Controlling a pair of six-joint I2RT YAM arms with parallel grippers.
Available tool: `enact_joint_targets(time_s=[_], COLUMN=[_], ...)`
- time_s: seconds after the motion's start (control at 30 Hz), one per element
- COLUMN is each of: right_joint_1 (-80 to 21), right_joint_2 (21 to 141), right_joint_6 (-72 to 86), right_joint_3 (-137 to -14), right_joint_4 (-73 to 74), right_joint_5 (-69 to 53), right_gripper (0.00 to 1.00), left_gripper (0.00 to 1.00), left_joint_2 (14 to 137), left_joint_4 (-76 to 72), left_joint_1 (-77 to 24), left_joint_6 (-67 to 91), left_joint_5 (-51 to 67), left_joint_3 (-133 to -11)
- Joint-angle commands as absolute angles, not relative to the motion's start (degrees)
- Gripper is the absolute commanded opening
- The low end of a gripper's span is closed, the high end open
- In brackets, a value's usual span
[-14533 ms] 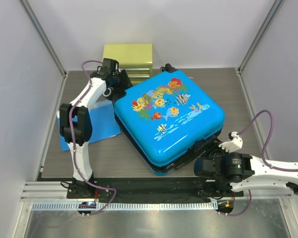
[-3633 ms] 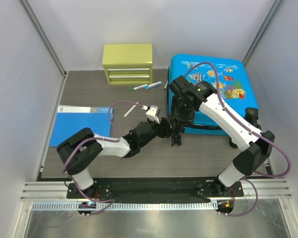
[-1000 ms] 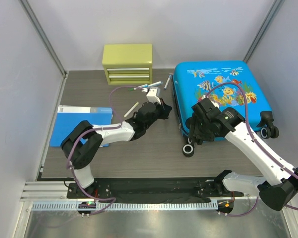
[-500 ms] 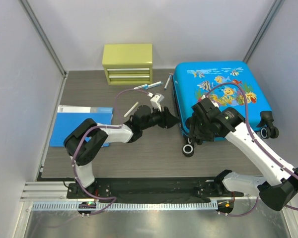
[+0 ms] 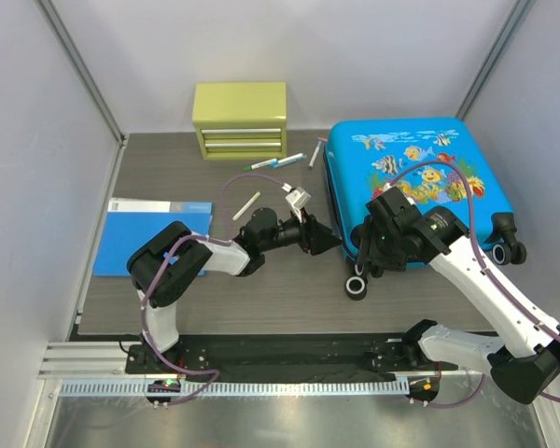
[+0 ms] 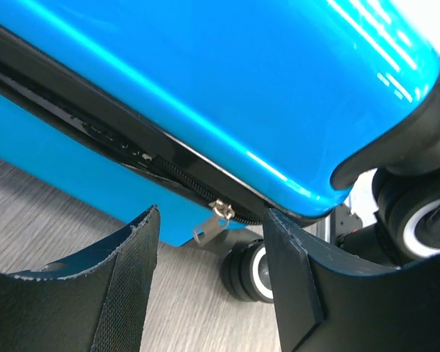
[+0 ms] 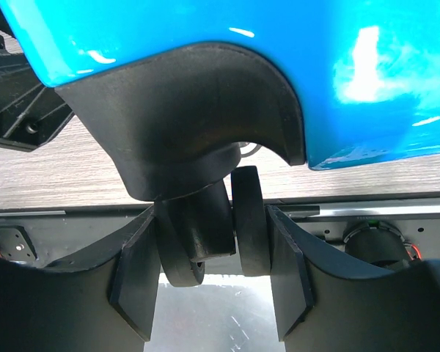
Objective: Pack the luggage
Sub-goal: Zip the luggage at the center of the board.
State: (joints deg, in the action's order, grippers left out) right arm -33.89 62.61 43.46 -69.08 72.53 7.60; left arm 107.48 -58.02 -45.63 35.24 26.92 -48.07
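Top external view shows the luggage [image 5: 420, 177] at the upper right of the frame, its two shells together, resting on the table [image 5: 168, 299] with its printed face tilted up toward the camera. Four pens [image 5: 278, 161] lie loose near the top centre, a blue folder [image 5: 140, 243] sits at the left and a yellow-green drawer box [image 5: 240, 117] at the top. If these are meant to go inside, no packing is done yet.

In the left wrist view, the left gripper [image 6: 211, 220] has its fingers apart, with the zipper pull [image 6: 207, 226] hanging between them, untouched. How much of the zip is run I cannot tell.

In the right wrist view, the right gripper [image 7: 213, 211] has its fingers pressed against both sides of a caster wheel [image 7: 246, 220] at the case's lower corner, apparently steadying it.

My judgement is that the work is at an early stage: the zip has to be taken, the case opened, filled and closed.
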Motion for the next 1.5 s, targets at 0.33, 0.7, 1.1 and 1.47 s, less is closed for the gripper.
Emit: enact_joint_targets(time_s=[0.33, 0.7, 1.1, 1.47], right_joint_1=[-33.2, -33.2, -33.2, -33.2], right_joint_2=[60.6, 61.7, 61.6, 61.2], right_joint_6=[52.5, 51.7, 51.5, 51.8], right_joint_3=[-71.9, -72.0, -71.2, -70.9], right_joint_4=[83.0, 82.5, 81.6, 81.5], right_joint_5=[5.8, 5.4, 4.7, 4.7], right_gripper=[0.04, 0.04, 0.04, 0.04], left_gripper=[0.57, 0.55, 0.47, 0.16], left_joint_2=[108.0, 112.1, 114.8, 116.4], left_joint_4=[-66.2, -65.5, -64.2, -63.1], left_joint_1=[-45.4, -47.7, -48.3, -48.3], left_joint_6=[29.2, 28.5, 28.9, 30.2], left_joint_5=[28.6, 27.2, 26.6, 27.5], left_joint_3=[-44.6, -49.2, -53.1, -54.7])
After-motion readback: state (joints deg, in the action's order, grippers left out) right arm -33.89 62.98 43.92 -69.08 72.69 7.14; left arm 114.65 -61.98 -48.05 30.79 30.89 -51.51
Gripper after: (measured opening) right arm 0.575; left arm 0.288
